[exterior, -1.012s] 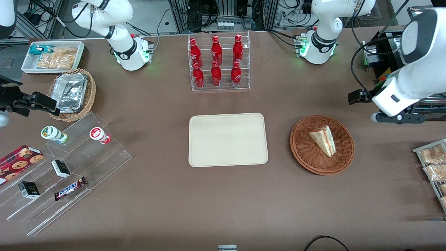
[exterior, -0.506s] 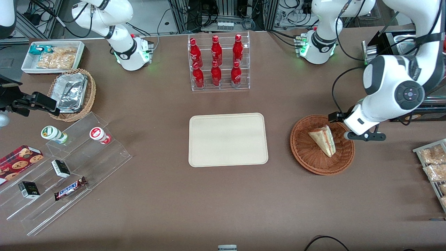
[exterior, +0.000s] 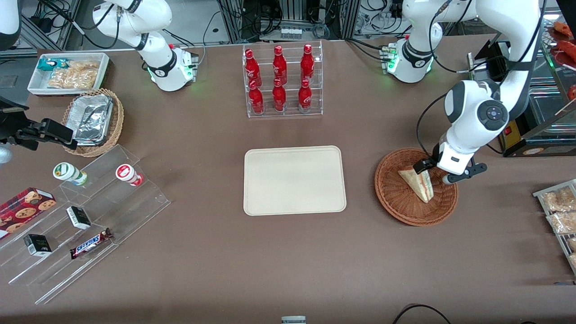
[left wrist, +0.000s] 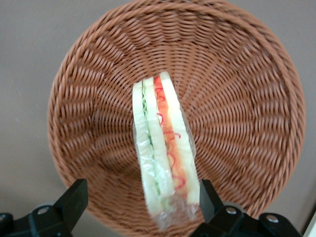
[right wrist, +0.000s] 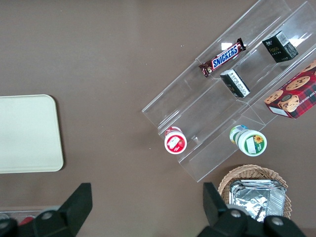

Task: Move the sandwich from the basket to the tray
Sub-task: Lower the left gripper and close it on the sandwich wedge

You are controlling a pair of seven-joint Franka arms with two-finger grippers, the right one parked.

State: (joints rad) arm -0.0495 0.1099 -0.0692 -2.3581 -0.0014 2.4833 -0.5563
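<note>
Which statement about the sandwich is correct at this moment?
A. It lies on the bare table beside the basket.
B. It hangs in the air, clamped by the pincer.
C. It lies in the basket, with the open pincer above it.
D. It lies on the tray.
C: the sandwich rests on the woven floor of the basket, the pincer is open with one finger on each side of it, and the tray holds nothing.

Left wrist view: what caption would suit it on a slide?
Open pincer poised over the sandwich lying in the round wicker basket, one finger on each side.
</note>
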